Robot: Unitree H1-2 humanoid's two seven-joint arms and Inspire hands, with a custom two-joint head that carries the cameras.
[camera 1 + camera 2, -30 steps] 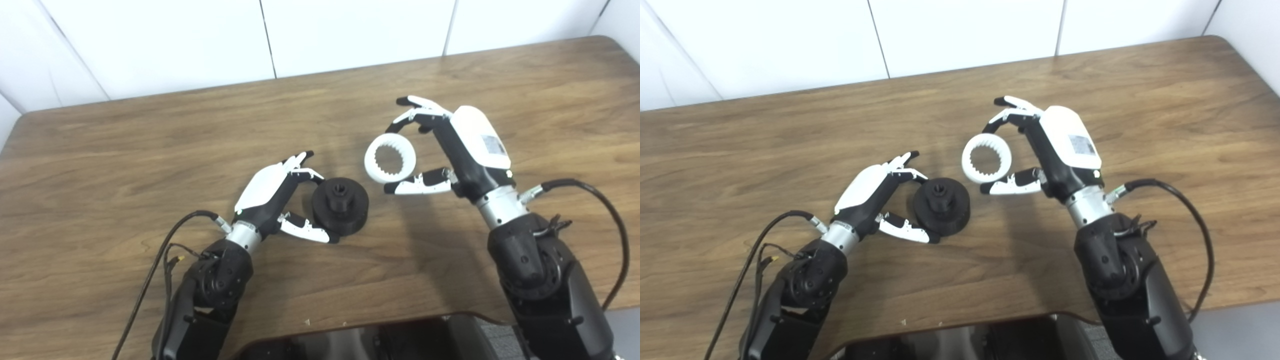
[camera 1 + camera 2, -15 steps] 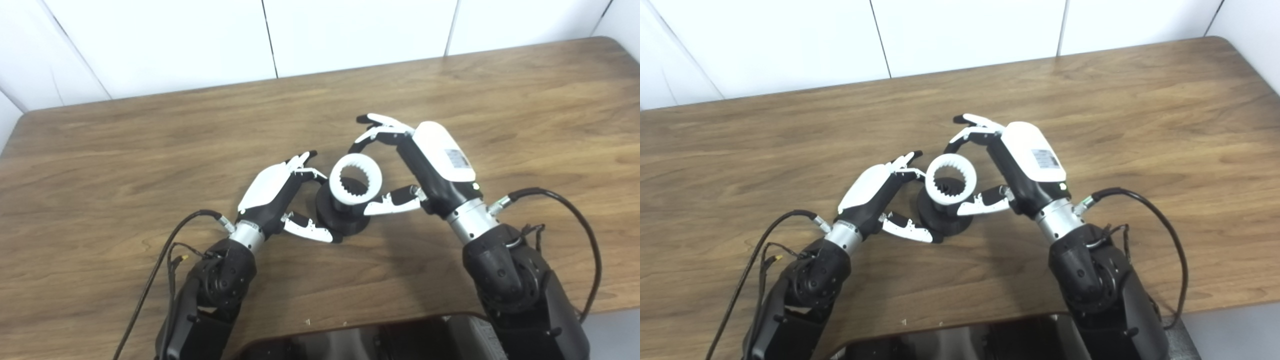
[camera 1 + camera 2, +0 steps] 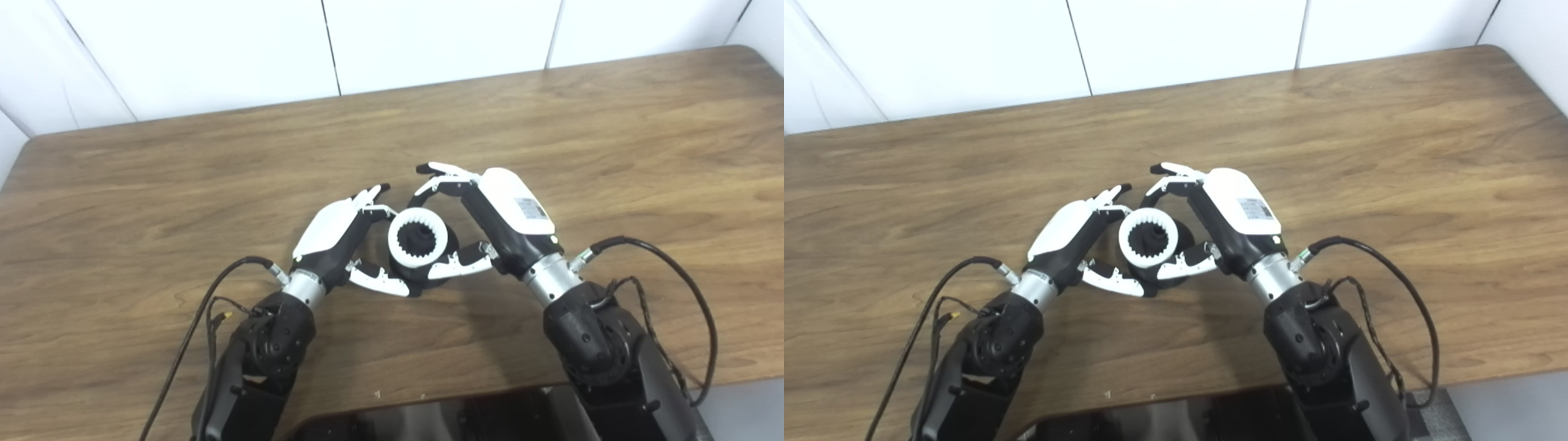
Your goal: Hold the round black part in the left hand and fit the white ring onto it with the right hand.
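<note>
Ring [image 3: 419, 237], white with a toothed inner edge, is held above the central hub of the round black part [image 3: 446, 242] near the middle of the wooden table [image 3: 184, 184]. The hub shows dark through the ring's opening; the ring is not yet seated down on the part's flange.

Right hand [image 3: 490, 223] grasps the ring: its fingers [image 3: 438, 180] arch over the far side of the ring and its thumb [image 3: 456, 267] lies against the near side. The back of this hand, white with a small label, faces up and to the right. Contact of the fingertips with the ring's far edge is hidden behind the ring itself.

Left hand [image 3: 340, 242] holds the black part from the left: its fingers [image 3: 370, 199] curve around the far left of the part and its thumb [image 3: 380, 283] reaches under the near edge, its dark tip touching the part's base. The part rests on the table between the two hands, upright, with its broad flange down.

Both forearms come up from the bottom edge and converge on the part, the two hands nearly meeting above it at the fingertips. A black cable [image 3: 667, 263] loops from the right wrist; another cable [image 3: 202, 306] runs from the left wrist down toward the bottom edge. White wall panels [image 3: 429, 37] stand behind the table's far edge.
</note>
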